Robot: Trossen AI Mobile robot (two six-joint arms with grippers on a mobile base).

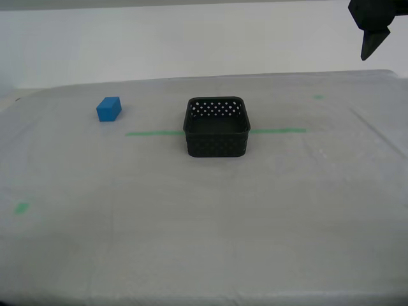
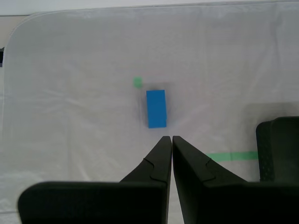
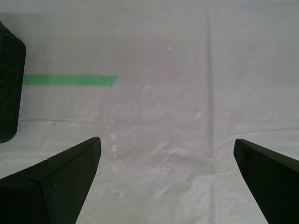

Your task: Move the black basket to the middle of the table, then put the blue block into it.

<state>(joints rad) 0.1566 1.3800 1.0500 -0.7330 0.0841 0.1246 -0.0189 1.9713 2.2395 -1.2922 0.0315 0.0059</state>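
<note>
Black basket [image 1: 216, 127], perforated walls, upright near the middle of the table [image 1: 191, 242] in the exterior view, sitting across the long green tape line [image 1: 153, 133], which shows on both sides of it. Nothing visible inside the basket. Blue block [image 1: 109, 109] on the sheeting toward the exterior view's left, slightly farther back than the basket and well apart from it, touched by nothing. Small green mark [image 1: 21, 207] near the exterior view's left edge, another faint one [image 1: 319, 97] toward the far right.

Second gripper [image 2: 169, 140]: jaws pressed together, tips meeting with barely a slit between, gripping nothing, hovering above the sheeting. Same blue block [image 2: 156, 108] just beyond the tips, lying flat, not in contact. Small green dot [image 2: 137, 82] close to the block. Edge of the basket [image 2: 278, 149] and a stretch of green tape [image 2: 232, 156] also visible there.

First gripper [image 3: 167, 149]: jaws spread wide, bare wrinkled sheeting between them, nothing held. Rounded corner of the basket [image 3: 10, 88] off to one side, clear of the jaws, with the end of the tape line [image 3: 70, 80] next to it.

Dark gripper part [image 1: 373, 25] hanging high at the exterior view's top right, well above the table; cannot tell which arm from that view.
</note>
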